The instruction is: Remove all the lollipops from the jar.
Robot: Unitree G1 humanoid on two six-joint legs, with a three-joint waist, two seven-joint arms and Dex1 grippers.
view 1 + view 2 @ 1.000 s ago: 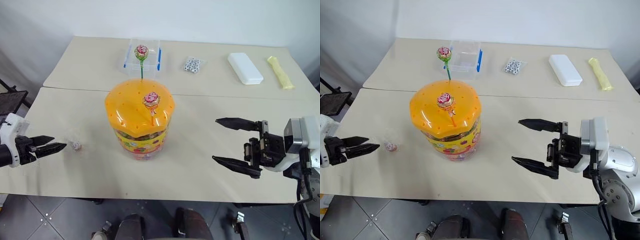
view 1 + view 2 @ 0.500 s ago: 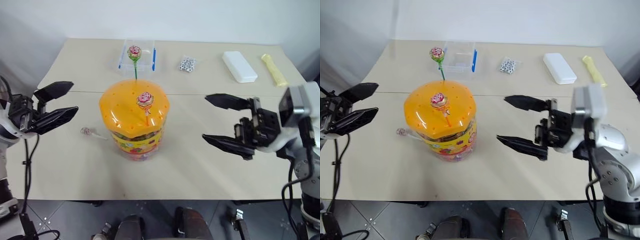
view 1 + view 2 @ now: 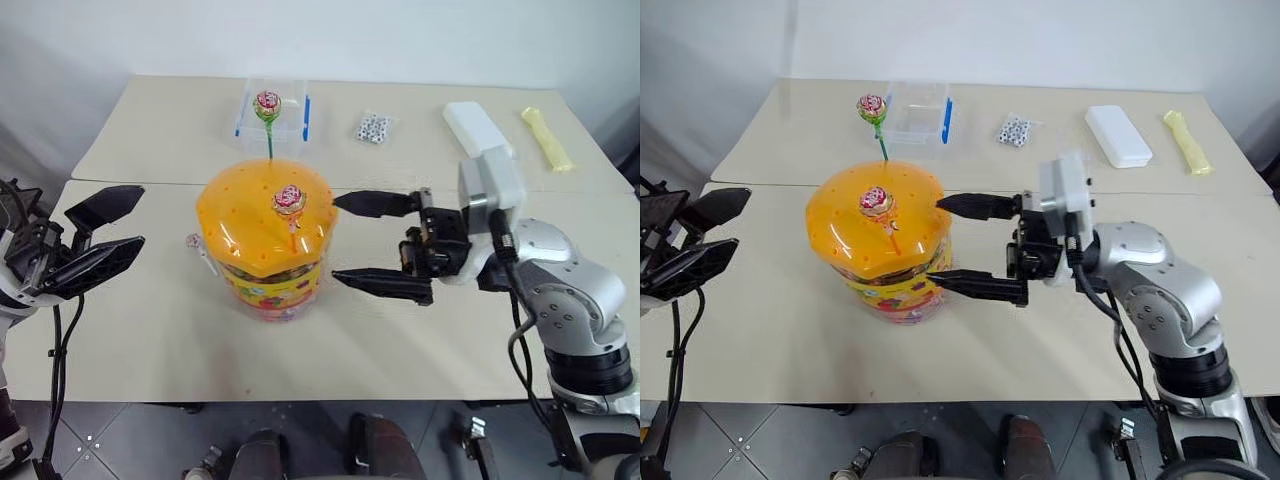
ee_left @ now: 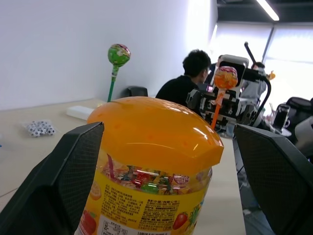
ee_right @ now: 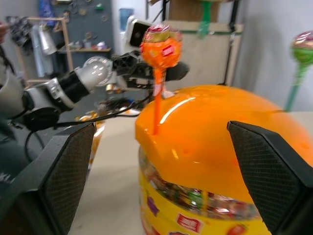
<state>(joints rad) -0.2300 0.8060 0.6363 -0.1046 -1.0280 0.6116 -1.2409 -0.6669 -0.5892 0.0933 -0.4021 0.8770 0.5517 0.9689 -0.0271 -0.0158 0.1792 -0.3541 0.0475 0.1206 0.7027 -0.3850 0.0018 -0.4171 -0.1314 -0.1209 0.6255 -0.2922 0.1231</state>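
Yellow-red fruit label on the jar (image 3: 272,245), print too small to read. Mid-tabletop (image 3: 420,350), orange lid up, two lollipops (image 3: 289,201) standing in it, a third lying just left of its base. Right claw (image 3: 345,243) spread wide, fingers beside the jar's right flank, holding nothing. Left claw (image 3: 115,230) spread, empty, well left.

We see the jar (image 3: 270,250), a clear tub with an orange domed lid, standing upright on the table (image 3: 400,350). Two lollipops (image 3: 289,200) stand in the lid on orange and green sticks. A third lollipop (image 3: 197,245) lies on the table just beside the jar.
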